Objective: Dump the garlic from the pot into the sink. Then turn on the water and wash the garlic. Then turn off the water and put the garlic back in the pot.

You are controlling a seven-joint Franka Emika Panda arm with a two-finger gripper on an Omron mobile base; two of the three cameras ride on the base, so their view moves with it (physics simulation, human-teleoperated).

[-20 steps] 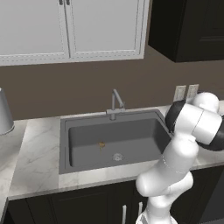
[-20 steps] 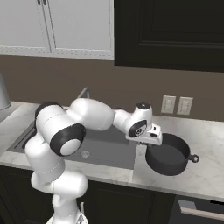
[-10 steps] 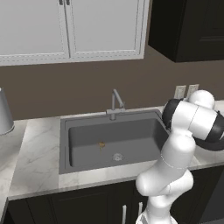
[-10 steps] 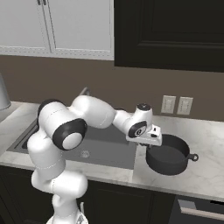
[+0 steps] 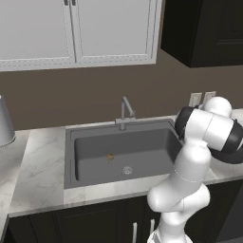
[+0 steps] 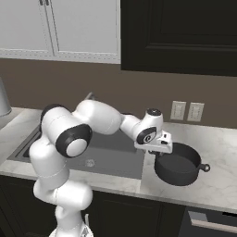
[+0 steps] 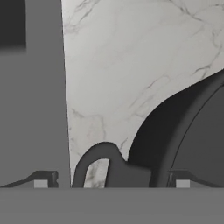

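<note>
The pot (image 6: pixel 178 163) stands upright on the marble counter (image 6: pixel 217 152) at lower right of the right base view, beside the sink (image 5: pixel 85 175); the gripper (image 7: pixel 111 183) straddles its loop handle, jaws apart, gripping nothing; the garlic (image 5: pixel 110 156) lies on the basin floor at frame centre, presumably dumped for washing.

Soft, even, flat rendered light fills all views with no glare, only faint shading inside the sink (image 5: pixel 71 156) and beside the pot (image 7: pixel 192 131), whose close edges look slightly soft and blocky.
</note>
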